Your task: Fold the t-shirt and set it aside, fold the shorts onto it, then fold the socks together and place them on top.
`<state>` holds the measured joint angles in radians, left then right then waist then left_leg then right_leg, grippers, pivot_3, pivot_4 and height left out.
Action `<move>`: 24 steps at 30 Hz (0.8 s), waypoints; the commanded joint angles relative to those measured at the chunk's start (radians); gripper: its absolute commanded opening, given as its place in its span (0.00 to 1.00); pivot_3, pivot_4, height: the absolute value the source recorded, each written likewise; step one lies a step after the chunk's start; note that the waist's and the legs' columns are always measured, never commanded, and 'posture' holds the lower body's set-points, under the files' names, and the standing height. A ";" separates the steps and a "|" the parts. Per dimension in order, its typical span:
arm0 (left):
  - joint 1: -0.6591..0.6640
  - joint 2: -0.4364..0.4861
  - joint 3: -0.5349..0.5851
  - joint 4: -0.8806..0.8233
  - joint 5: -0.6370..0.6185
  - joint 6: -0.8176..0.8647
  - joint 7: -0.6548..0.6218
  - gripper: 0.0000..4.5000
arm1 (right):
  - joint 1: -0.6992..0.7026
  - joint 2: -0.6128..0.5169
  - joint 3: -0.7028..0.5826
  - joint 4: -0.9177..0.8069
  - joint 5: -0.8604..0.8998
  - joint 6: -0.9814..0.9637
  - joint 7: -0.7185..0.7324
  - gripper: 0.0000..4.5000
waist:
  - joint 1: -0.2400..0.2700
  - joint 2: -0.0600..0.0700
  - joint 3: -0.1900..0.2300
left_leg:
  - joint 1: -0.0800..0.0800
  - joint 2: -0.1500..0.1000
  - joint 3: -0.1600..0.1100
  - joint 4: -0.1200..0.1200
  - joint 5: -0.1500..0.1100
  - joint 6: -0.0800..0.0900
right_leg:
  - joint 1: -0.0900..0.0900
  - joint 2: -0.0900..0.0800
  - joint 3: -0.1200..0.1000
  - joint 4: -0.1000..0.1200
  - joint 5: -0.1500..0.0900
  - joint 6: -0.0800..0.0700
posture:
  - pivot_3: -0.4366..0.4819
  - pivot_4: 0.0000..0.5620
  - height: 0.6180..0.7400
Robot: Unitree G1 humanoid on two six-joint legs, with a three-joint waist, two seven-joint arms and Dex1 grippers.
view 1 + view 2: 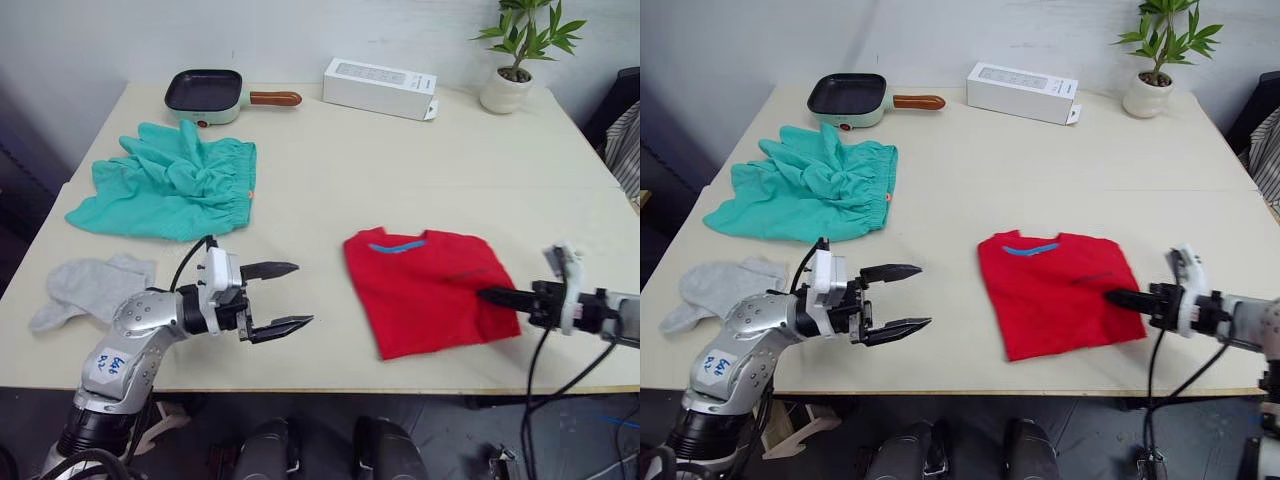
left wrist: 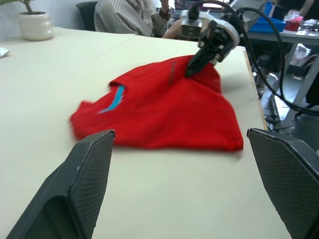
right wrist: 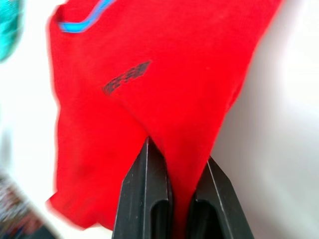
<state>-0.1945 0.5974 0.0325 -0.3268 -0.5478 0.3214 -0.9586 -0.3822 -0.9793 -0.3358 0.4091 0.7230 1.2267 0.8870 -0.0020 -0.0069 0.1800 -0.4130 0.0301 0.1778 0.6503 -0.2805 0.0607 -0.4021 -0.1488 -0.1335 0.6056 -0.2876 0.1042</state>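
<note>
Right gripper (image 1: 492,294) pinches the right edge of the folded t-shirt (image 1: 425,287) near the table's (image 1: 400,160) front; left gripper (image 1: 285,297) hovers beside it, fingers spread. Shirt looks folded but not set aside; shorts (image 1: 170,185) and socks (image 1: 85,285) lie unfolded at left.

Table (image 1: 330,190): broad bare middle and near-edge strip between left gripper (image 1: 285,298) and t-shirt (image 1: 425,290), passable. Far edge obstructed by pan (image 1: 205,95), white box (image 1: 380,88) and potted plant (image 1: 515,60) at far right corner. Left edge taken by shorts (image 1: 165,185); socks (image 1: 85,285) toward near left corner.
</note>
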 commanded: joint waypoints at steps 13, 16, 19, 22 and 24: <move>-0.014 0.076 0.050 0.011 -0.011 0.011 -0.057 0.99 | -0.383 -0.117 0.191 0.746 -0.458 -0.571 0.073 0.00 | -0.027 0.002 0.001 | 0.000 0.001 0.003 -0.002 0.005 -0.005 | -0.005 0.000 0.002 0.005 0.000 -0.001 | 0.48 0.27 1.00; -0.021 0.082 0.057 0.030 -0.003 0.001 -0.060 0.99 | -0.420 -0.107 0.178 0.789 -0.477 -0.604 0.061 0.00 | -0.026 0.002 0.001 | 0.000 0.001 0.002 -0.001 0.005 -0.005 | -0.005 0.000 0.002 0.005 -0.001 -0.002 | 0.48 0.27 1.00; -0.021 0.087 0.058 0.034 0.002 -0.006 -0.065 0.99 | -0.460 -0.100 0.190 0.807 -0.492 -0.499 0.082 0.00 | -0.028 0.002 0.001 | 0.000 0.001 0.002 -0.001 0.005 -0.005 | -0.005 0.000 0.002 0.005 -0.001 -0.001 | 0.48 0.27 1.00; -0.007 0.096 0.066 0.025 -0.007 0.003 -0.070 1.00 | -0.466 -0.112 0.211 0.804 -0.520 -0.417 0.099 0.13 | -0.028 0.002 0.001 | 0.000 0.001 0.002 -0.001 0.004 -0.008 | -0.006 0.000 0.003 0.005 -0.001 -0.002 | 0.48 0.27 1.00; 0.021 0.115 0.085 0.024 -0.008 0.001 -0.081 1.00 | -0.435 -0.147 0.198 0.777 -0.528 -0.468 0.110 0.26 | -0.027 0.002 0.001 | 0.000 0.002 0.002 -0.001 0.003 -0.008 | -0.005 0.000 0.003 0.005 -0.001 -0.002 | 0.48 0.27 1.00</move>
<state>-0.1955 0.6894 0.0738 -0.2849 -0.5454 0.3289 -1.0274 -0.8420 -1.0691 -0.1309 1.2019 0.2156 0.7812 0.9929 -0.0294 -0.0045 0.1805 -0.4133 0.0319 0.1793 0.6491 -0.2770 0.0524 -0.4076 -0.1489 -0.1308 0.6111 -0.2885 0.1024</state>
